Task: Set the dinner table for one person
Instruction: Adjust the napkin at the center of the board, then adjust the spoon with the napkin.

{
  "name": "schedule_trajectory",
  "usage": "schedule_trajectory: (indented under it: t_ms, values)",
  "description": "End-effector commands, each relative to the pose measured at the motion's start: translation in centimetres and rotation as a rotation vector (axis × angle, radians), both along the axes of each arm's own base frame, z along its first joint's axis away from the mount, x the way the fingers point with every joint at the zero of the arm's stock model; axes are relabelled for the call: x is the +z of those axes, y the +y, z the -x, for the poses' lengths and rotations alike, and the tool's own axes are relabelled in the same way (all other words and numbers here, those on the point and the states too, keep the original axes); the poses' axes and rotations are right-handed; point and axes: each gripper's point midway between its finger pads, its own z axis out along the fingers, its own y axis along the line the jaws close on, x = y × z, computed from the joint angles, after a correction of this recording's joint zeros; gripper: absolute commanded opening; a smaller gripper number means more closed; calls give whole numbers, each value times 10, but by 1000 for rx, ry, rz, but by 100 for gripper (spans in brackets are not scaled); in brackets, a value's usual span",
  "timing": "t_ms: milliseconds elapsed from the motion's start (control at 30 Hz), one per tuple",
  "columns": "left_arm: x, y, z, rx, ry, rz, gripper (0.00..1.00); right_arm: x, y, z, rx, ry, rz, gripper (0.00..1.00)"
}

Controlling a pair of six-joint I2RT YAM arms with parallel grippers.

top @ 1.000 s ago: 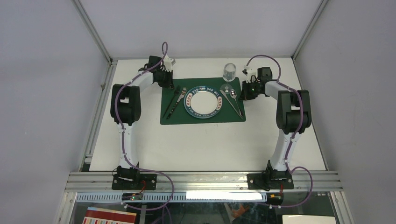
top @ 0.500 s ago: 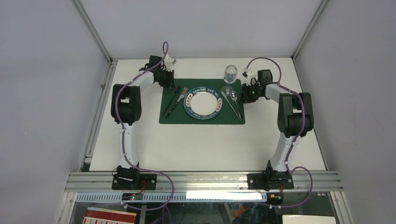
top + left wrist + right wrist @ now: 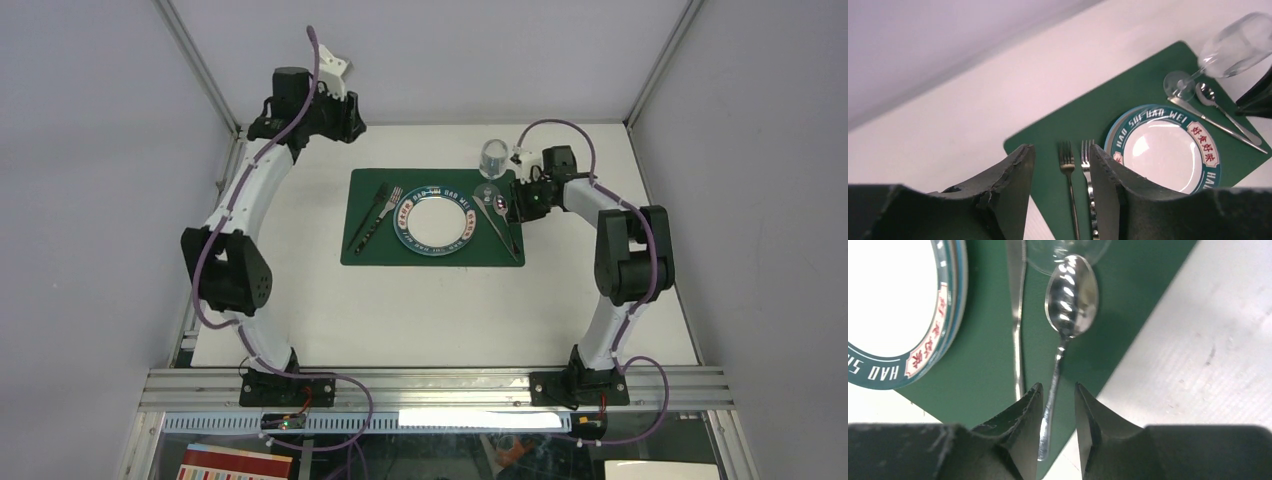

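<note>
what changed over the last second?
Left gripper lifted off the placemat's far-left corner, rose nearly straight up and opened, empty. Right gripper opened, jaws either side of the spoon handle. Plate, forks, knife, glass unchanged.

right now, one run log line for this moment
left tool: open, empty, raised far left | right tool: open, jaws either side of spoon handle | placemat: plate, two forks, knife, glass set
</note>
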Motion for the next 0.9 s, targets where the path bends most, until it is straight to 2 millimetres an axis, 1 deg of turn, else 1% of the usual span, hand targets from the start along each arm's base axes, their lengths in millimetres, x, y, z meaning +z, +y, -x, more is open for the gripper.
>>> schedule_trajectory:
  t_ms: [0,33,100,200,300,400,433,700,867]
  values:
    - [47,3,15,-2,-121,-14,45,9,17,-5,39,-88,76,33]
    - [45,4,17,0,-118,-17,44,8,19,-7,35,-96,92,33]
    - [39,5,22,-5,-108,-24,47,6,22,-9,34,-109,120,33]
    - [33,3,26,-19,-97,-22,43,6,21,-16,4,-157,176,32]
    - [32,2,28,-25,-93,-18,44,6,16,-22,-24,-174,217,31]
    - [34,1,30,-35,-95,-14,43,5,12,-22,-39,-188,238,29]
    - [35,1,31,-37,-97,-12,43,9,12,-22,-39,-205,236,29]
    - [31,-1,30,-42,-87,-8,43,25,8,-4,-28,-239,228,29]
    - [29,-2,29,-44,-81,-6,42,24,5,5,-16,-258,237,29]
